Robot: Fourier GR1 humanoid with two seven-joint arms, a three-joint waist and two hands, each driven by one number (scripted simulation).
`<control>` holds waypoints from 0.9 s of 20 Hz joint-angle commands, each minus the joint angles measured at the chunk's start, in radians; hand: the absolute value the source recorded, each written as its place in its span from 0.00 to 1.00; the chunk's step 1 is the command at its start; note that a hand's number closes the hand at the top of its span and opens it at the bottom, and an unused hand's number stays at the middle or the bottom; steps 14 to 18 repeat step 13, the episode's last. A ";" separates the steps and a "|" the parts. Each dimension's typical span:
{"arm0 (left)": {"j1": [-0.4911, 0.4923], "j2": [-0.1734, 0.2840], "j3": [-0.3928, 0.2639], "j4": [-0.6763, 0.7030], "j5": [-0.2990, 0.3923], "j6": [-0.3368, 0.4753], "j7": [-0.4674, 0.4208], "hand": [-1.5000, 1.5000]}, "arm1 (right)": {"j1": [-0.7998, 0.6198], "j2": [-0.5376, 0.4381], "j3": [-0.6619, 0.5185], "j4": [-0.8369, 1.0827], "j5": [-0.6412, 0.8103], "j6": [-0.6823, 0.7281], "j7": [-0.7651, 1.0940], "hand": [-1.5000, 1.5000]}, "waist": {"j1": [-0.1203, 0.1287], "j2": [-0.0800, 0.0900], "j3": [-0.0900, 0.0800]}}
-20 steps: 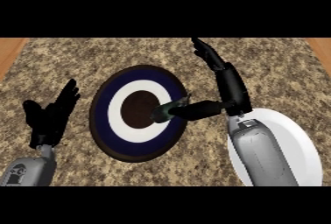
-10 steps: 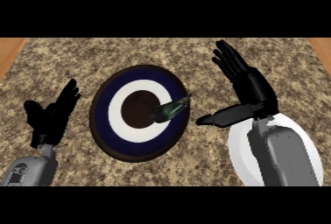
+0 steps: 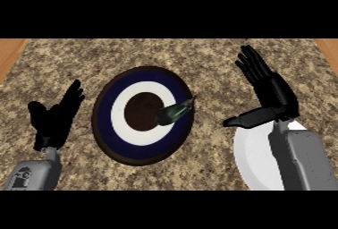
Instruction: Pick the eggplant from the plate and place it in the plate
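The right hand (image 3: 267, 96) had drawn back from the eggplant (image 3: 173, 112): a second before, its thumb lay over the eggplant, right of the middle of the blue plate (image 3: 132, 147); half a second before, it had already lifted off to the right; at this moment it stood well clear, fingers straight and spread wide, thumb stuck out to the left, holding nothing. The eggplant lay on the blue plate, on the right side of its white ring, stem end pointing up and right toward the rim; its place looked the same across the three views. So the eggplant had not left that plate, and the white plate (image 3: 254, 156) at the lower right, partly hidden under the right forearm, showed nothing on its visible part. I judged the reach to have come away without the eggplant, so a fresh grasp would be needed to carry it over.

The left hand (image 3: 56, 118) rested open, fingers up, just left of the blue plate, unmoved.

Bare surface (image 3: 204, 58) lay between the two plates and beyond them; wood edges showed at both upper corners. The path from eggplant to white plate looked short and unobstructed apart from the right forearm itself.
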 commanded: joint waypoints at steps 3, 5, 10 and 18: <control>-0.005 0.001 0.046 0.050 0.011 -0.051 -0.043 0.50 | 0.006 -0.057 -0.065 0.056 -0.014 0.041 -0.047 0.00 | -0.001 0.000 0.000; -0.033 0.023 0.085 0.092 0.025 -0.064 -0.045 0.50 | 0.019 -0.083 -0.067 0.094 -0.009 0.087 -0.089 0.00 | -0.002 0.001 0.000; -0.006 -0.026 0.045 0.074 -0.025 -0.045 -0.059 0.50 | 0.025 -0.110 -0.077 0.162 0.028 0.105 -0.137 0.00 | -0.001 0.000 0.000; 0.034 -0.039 0.023 -0.021 -0.043 -0.035 -0.008 0.50 | -0.072 -0.131 -0.094 0.275 0.040 0.110 -0.131 0.00 | 0.004 0.000 0.000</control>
